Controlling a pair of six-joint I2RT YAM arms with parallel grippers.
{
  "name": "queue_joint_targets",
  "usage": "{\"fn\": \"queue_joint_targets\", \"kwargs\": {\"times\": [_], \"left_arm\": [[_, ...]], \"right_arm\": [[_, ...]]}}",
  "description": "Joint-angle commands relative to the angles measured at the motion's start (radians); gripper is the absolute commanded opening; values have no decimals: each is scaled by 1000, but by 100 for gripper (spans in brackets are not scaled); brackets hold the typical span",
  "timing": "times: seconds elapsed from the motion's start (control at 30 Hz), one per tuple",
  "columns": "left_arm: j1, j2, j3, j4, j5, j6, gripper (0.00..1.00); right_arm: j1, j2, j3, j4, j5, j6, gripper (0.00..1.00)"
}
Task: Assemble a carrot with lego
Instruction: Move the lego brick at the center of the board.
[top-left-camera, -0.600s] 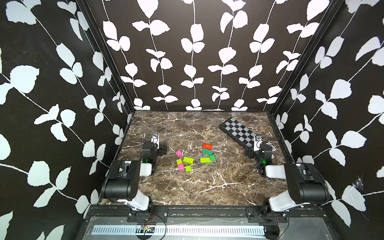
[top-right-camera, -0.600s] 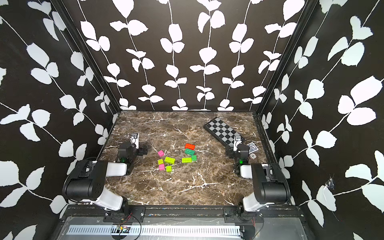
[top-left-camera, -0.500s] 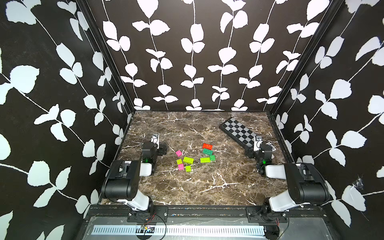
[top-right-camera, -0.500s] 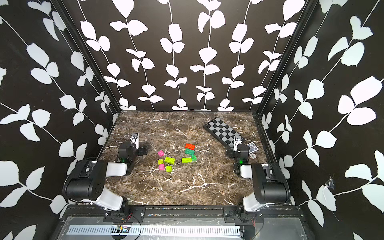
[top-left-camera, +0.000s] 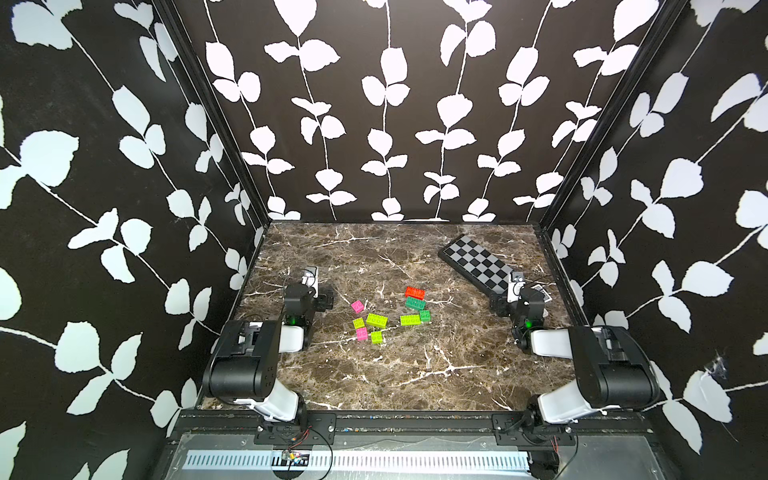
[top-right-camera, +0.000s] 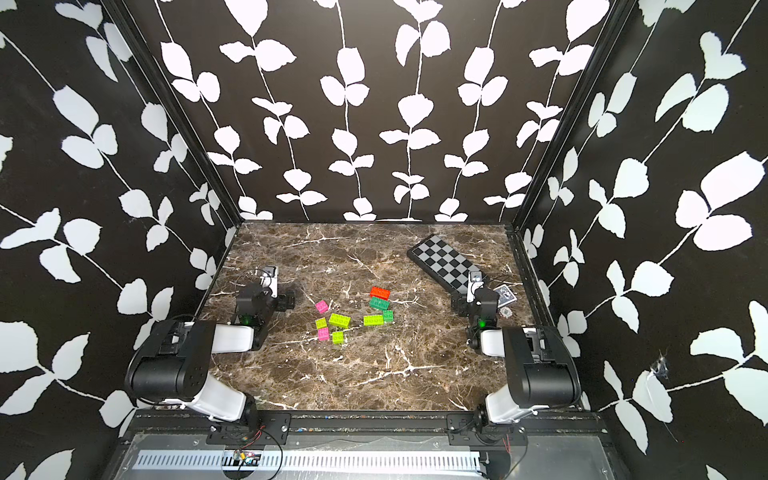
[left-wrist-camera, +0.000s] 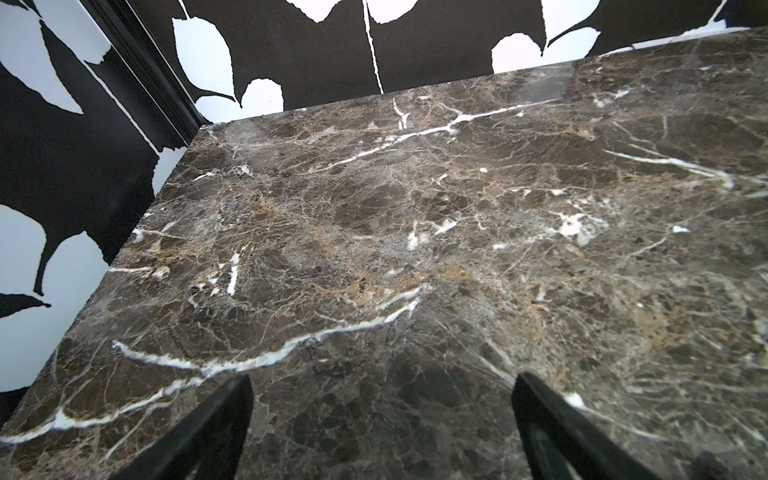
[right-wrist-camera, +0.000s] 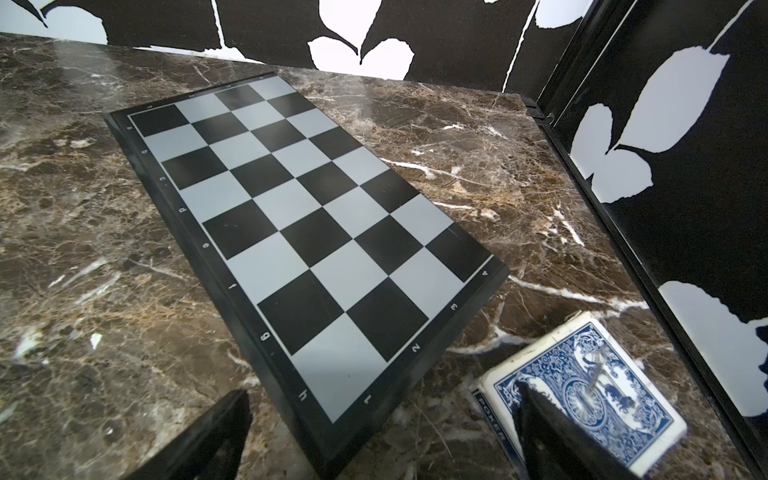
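The lego lies loose mid-table in both top views: an orange-red brick (top-left-camera: 414, 292) against a dark green one (top-left-camera: 415, 303), a lime brick (top-left-camera: 410, 320) beside a small dark green one (top-left-camera: 424, 316). Left of them lie two pink bricks (top-left-camera: 357, 306) (top-left-camera: 362, 333) and three lime ones (top-left-camera: 377, 320). No carrot is in view. My left gripper (top-left-camera: 311, 294) (left-wrist-camera: 382, 380) stands open over bare marble, left of the bricks. My right gripper (top-left-camera: 519, 300) (right-wrist-camera: 382, 390) is open and empty at the far right. Neither wrist view shows a brick.
A black-and-grey checkered board (top-left-camera: 476, 266) (right-wrist-camera: 291, 216) lies at the back right, its near corner between my right fingers. A blue poker card deck (right-wrist-camera: 582, 386) sits under the right finger, by the right wall. Leaf-patterned walls enclose three sides.
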Motion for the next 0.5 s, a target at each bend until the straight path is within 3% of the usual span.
{"fn": "queue_joint_targets", "kwargs": {"times": [0.0, 0.07, 0.13, 0.27, 0.33, 0.47], "left_arm": [[5, -2, 13, 20, 4, 3, 99], [5, -13, 14, 36, -11, 1, 99], [4, -83, 30, -71, -42, -11, 99], [5, -274, 151, -470, -165, -184, 99], [5, -332, 201, -578, -97, -246, 99], [-16, -389, 222, -613, 137, -441, 97]], "right_arm": [[-5, 5, 35, 38, 6, 0, 99], [-4, -22, 31, 48, 76, 27, 99], [-4, -134, 38, -70, 164, 58, 99], [-15, -393, 50, -238, 204, 148, 99], [-16, -486, 102, -389, 187, 171, 99], [-9, -628, 146, -553, 21, 215, 99]]}}
